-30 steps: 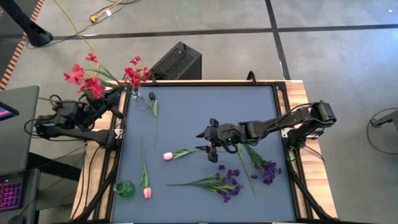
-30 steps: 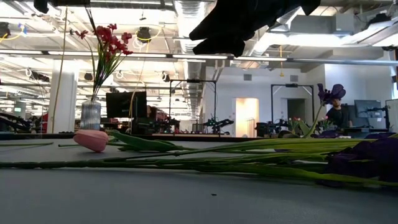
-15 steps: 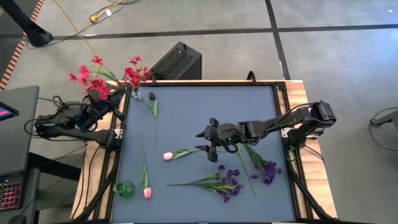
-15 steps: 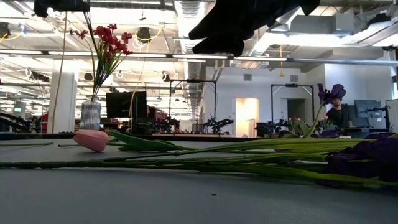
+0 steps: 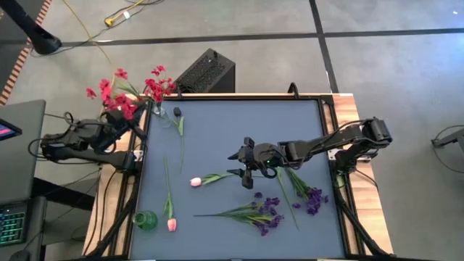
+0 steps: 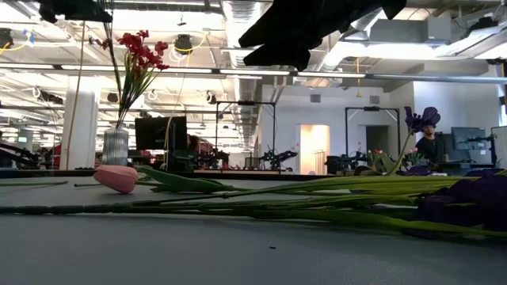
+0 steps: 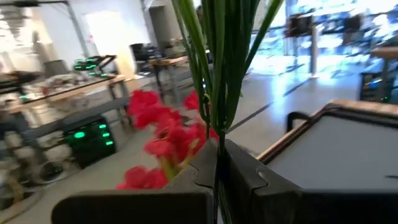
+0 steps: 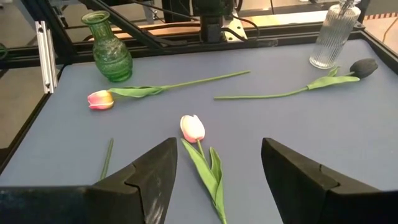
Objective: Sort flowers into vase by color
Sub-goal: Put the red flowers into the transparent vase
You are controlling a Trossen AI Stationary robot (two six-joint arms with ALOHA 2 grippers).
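Here, two claws at work over the table point(image 5: 217, 109).
Left claw point(image 5: 125, 123) clamps red flowers point(image 5: 109, 94) beside the clear vase point(image 5: 161, 112); right claw point(image 5: 245, 163) hangs open over a pink tulip point(image 5: 196, 181).

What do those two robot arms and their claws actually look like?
Both arms are slim, black and jointed, with dark cables trailing near their bases. The left gripper and right gripper each have two chunky matte-black fingers with angular, stepped inner faces; no markings show.

The clear vase point(image 8: 334, 34) loses its top at the right wrist view's edge; the red flowers point(image 7: 163, 138) blur in the left wrist view.
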